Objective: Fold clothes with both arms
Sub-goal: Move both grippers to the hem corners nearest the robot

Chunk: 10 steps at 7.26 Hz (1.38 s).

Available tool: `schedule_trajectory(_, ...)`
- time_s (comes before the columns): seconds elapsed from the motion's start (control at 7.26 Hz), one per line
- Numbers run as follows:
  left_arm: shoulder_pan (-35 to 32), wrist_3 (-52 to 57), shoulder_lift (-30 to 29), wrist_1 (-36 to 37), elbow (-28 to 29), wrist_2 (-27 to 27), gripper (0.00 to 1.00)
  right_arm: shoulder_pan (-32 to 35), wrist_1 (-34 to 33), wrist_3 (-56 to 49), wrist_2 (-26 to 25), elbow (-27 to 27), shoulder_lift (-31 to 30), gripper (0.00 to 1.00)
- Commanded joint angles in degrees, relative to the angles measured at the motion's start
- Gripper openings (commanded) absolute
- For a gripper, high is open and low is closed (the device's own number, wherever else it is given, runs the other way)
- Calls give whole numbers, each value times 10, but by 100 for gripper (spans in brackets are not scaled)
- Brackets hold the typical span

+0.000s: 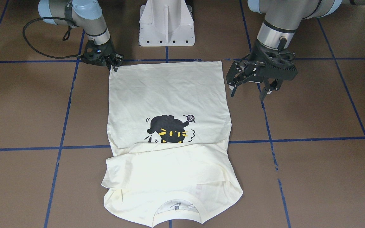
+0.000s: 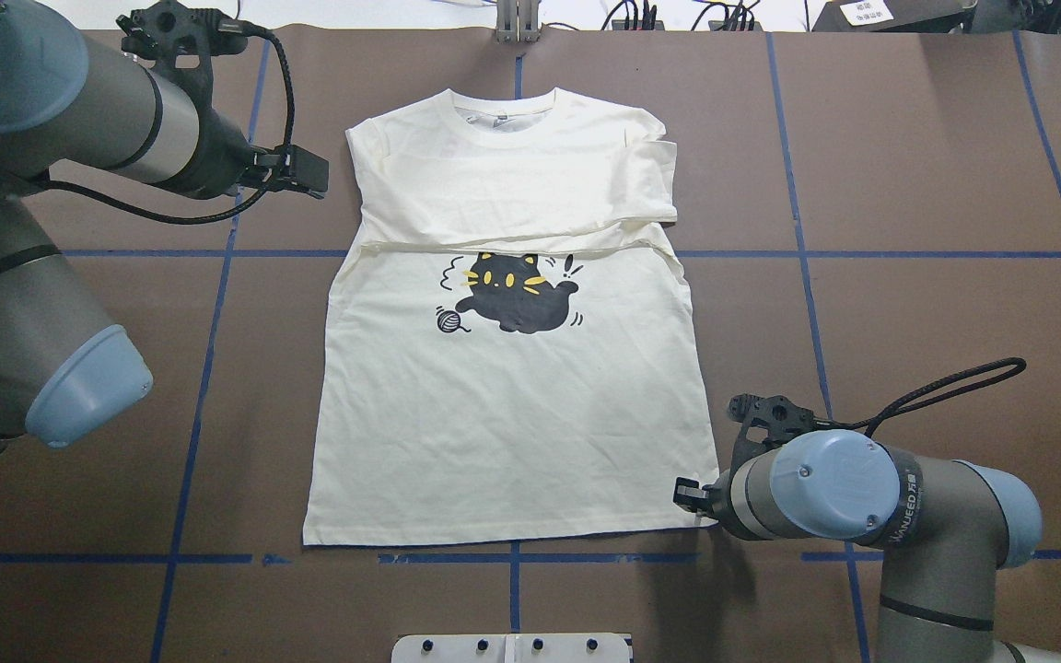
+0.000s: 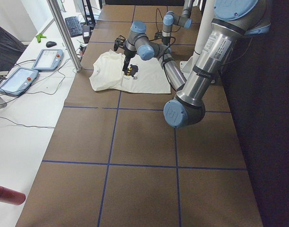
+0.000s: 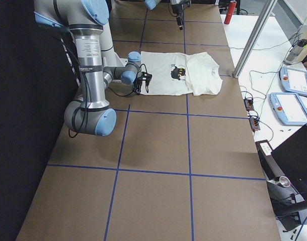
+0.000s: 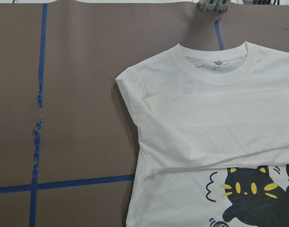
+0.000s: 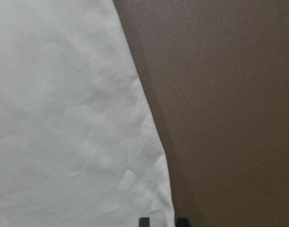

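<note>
A cream T-shirt (image 1: 166,91) with a black cat print lies flat on the brown table, its sleeves folded in over the chest and its collar on the far side from the robot. My right gripper (image 1: 116,65) is low at the shirt's hem corner. In the right wrist view two fingertips (image 6: 143,221) stand a small gap apart, straddling the shirt's side edge (image 6: 154,142); the cloth lies flat. My left gripper (image 1: 249,84) is open and empty, raised above the table beside the middle of the shirt's other side. The left wrist view looks down on the collar (image 5: 215,64) and a folded sleeve.
The white pedestal base (image 1: 166,23) stands at the robot's edge of the table, just behind the hem. Blue tape lines (image 2: 217,253) cross the brown tabletop. A metal post (image 2: 517,18) stands at the far edge beyond the collar. A black cable (image 2: 945,387) loops off the right wrist.
</note>
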Motion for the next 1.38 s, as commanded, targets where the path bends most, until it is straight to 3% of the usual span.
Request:
schedule_trajectory(0.0,0,-1,-2,0,-2,-1,100,-1,0,0,0,1,0,10)
schedule_trajectory(0.14,0,-1,-2,0,-2,-1,100,-1,0,0,-1,3,0,0)
schedule_trajectory(0.55,20,-86,7,-1,-2,-30,100,1,0,2,-24,36,1,0)
schedule_trajectory(0.96,140,-277,52,-8,-22,-21,100,47,5,-5,-14,72,5,0)
schedule_trajectory(1.24,214,-376,95,-25,-56,43,97,72,6,-7,4,93,15,0)
